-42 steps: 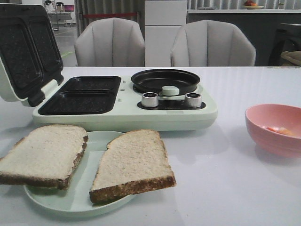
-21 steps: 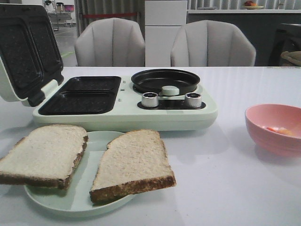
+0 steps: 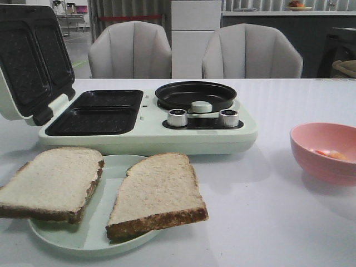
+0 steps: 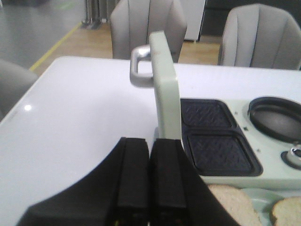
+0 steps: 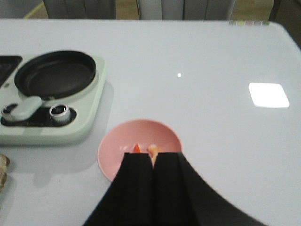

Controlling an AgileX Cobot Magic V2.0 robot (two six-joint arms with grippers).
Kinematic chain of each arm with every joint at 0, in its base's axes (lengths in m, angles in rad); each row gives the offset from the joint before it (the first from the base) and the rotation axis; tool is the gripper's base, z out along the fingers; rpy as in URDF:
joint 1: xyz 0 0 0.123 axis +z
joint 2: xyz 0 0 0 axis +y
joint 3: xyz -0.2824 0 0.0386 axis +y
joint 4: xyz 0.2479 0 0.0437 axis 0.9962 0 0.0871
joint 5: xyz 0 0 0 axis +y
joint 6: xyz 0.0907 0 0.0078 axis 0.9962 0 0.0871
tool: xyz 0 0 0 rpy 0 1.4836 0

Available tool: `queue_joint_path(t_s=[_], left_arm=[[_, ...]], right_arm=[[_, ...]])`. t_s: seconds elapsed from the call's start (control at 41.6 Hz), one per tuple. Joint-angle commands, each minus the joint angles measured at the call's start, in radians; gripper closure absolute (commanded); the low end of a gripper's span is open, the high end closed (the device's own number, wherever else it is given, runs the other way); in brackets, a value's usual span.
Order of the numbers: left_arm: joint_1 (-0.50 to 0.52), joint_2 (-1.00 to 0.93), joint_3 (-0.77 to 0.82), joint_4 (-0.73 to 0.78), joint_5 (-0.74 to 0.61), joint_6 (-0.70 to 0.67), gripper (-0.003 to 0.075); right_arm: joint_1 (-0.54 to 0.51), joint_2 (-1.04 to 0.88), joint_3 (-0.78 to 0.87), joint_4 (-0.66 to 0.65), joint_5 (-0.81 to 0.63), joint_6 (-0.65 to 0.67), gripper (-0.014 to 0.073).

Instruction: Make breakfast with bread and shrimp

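Note:
Two bread slices lie on a pale green plate (image 3: 105,236) at the front left: the left slice (image 3: 50,181) and the right slice (image 3: 157,192). The shrimp (image 3: 329,154) lies in a pink bowl (image 3: 325,167) at the right; it also shows in the right wrist view (image 5: 151,149). The pale green breakfast maker (image 3: 200,133) stands behind, lid (image 3: 28,55) open, sandwich plates (image 3: 97,111) and round pan (image 3: 194,93) empty. My left gripper (image 4: 149,143) is shut, above the table beside the lid. My right gripper (image 5: 153,157) is shut and empty above the bowl (image 5: 122,148). Neither gripper shows in the front view.
Two grey chairs (image 3: 130,50) (image 3: 251,53) stand behind the table. Two metal knobs (image 3: 177,117) (image 3: 228,117) and the round pan's pale green handle (image 3: 201,106) sit on the maker's front. The lid's metal handle (image 4: 138,66) sticks out.

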Motion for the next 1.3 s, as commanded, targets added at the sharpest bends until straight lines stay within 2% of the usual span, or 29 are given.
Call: queue_joint_path(t_s=[0.0,0.192,0.265,0.337,0.433,0.457,0.529,0.577,0.649,0.842,1.058,1.131,1.275], left_arm=[[-0.007,0.039,-0.001,-0.009,-0.067,-0.008,0.0619],[-0.007,0.081,0.036,-0.027,-0.067,-0.008,0.0619],[-0.007,0.094,0.041,-0.027,-0.057,-0.008,0.0611],[-0.007,0.103,0.041,-0.023,-0.053,0.004,0.0549],[-0.007,0.118,0.041,-0.016,-0.053,0.038,0.0367],[-0.007,0.123,0.041,-0.013,-0.053,0.048,0.0325],[-0.012,0.136,0.041,-0.016,-0.053,0.078,0.0201],[-0.025,0.149,0.041,-0.016,-0.053,0.09,0.0168],[-0.064,0.169,0.041,-0.016,-0.057,0.158,0.0168],[-0.283,0.261,0.041,0.029,-0.064,0.262,0.0169],[-0.613,0.446,0.081,0.292,-0.02,0.24,0.0169],[-0.705,0.51,0.095,0.44,0.006,0.148,0.0169],[-0.861,0.636,0.124,0.841,0.091,-0.168,0.0184]], right_arm=[[-0.002,0.062,-0.015,-0.002,-0.061,-0.007,0.0572],[-0.002,0.16,-0.004,-0.002,-0.047,-0.007,0.0566],[-0.002,0.181,-0.004,-0.002,-0.047,-0.007,0.0502],[-0.001,0.195,-0.004,-0.002,-0.049,-0.007,0.0366],[-0.001,0.196,-0.004,-0.002,-0.049,-0.007,0.0153],[-0.001,0.196,-0.004,-0.002,-0.049,-0.007,0.0121],[-0.001,0.196,-0.004,-0.002,-0.045,-0.007,0.0059],[-0.001,0.196,-0.004,0.0,-0.044,-0.007,0.0048],[-0.001,0.196,-0.004,0.0,-0.044,-0.007,0.0049],[-0.001,0.196,-0.004,0.0,-0.043,-0.007,0.0049],[-0.001,0.196,-0.004,0.0,-0.043,-0.007,0.0049],[-0.001,0.196,-0.004,0.0,-0.043,-0.007,0.0049],[-0.001,0.196,-0.004,0.0,-0.043,-0.007,0.0049]])
